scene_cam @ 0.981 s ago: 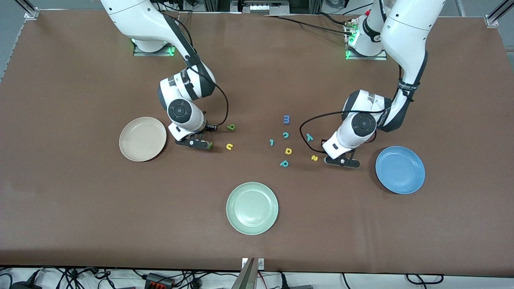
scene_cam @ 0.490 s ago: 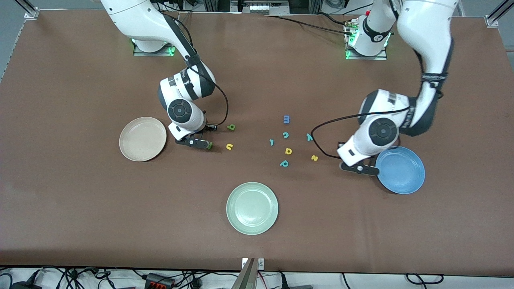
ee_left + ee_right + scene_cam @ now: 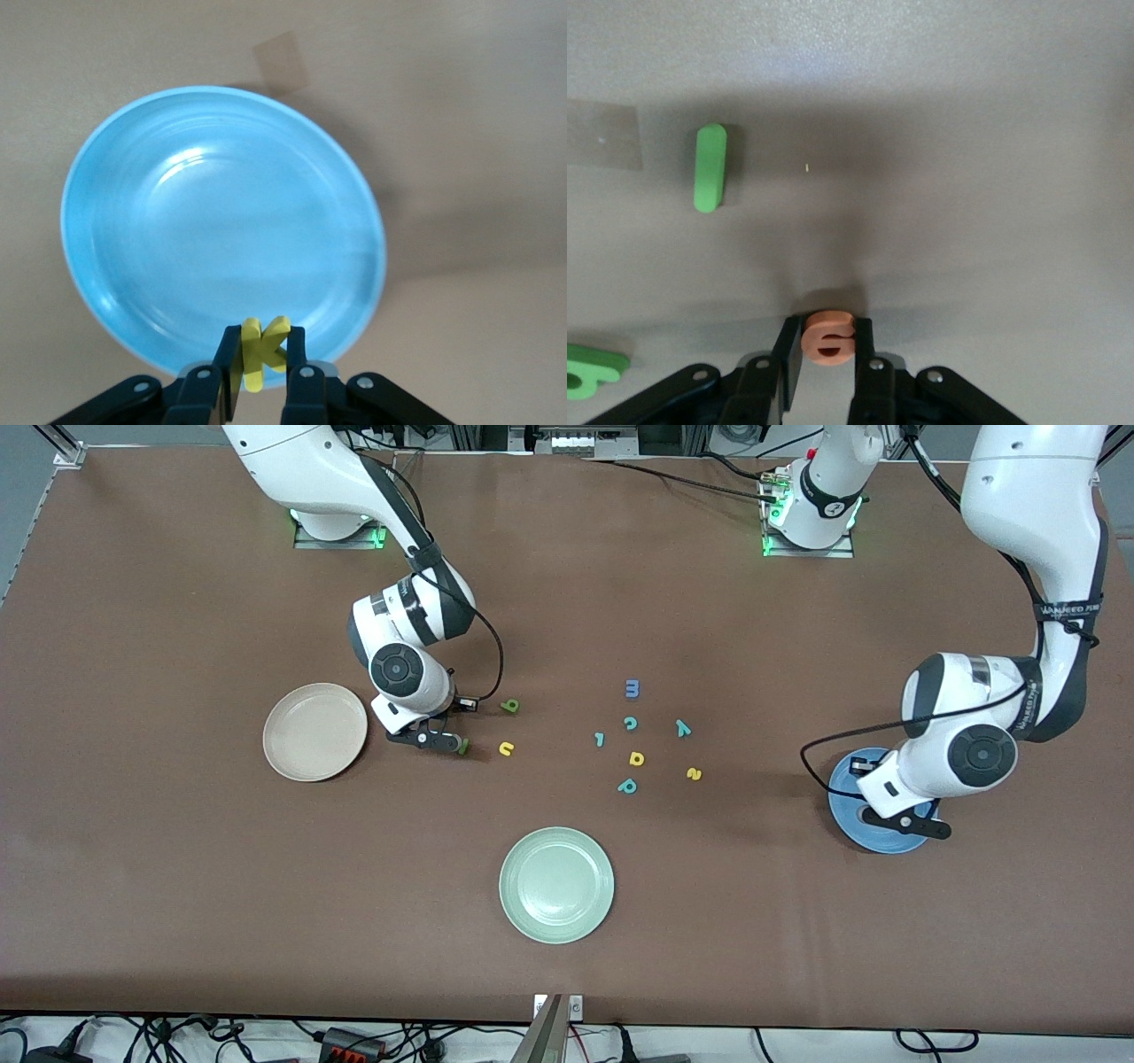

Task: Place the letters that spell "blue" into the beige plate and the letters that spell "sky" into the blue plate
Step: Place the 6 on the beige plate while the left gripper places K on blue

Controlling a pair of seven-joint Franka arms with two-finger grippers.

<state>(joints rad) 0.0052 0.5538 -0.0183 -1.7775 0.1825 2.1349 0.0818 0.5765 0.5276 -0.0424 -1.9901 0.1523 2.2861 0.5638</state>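
Left hand (image 3: 261, 385), clenched on the small yellow foam letter k (image 3: 262, 347), has travelled from beside the scattered letters to over the round bright blue plate (image 3: 850, 819); release is due. Right hand (image 3: 828, 372) closes around the orange foam e (image 3: 830, 336), low at the brown counter (image 3: 177, 886) beside the beige plate (image 3: 314, 732).

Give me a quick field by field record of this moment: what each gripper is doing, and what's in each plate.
left gripper: shut on the yellow k, over the blue plate
right gripper: down at the table beside the beige plate, fingers either side of the orange e
blue plate: nothing in it
beige plate: nothing in it
pale green plate: nothing in it
green l: on the table, near the right gripper
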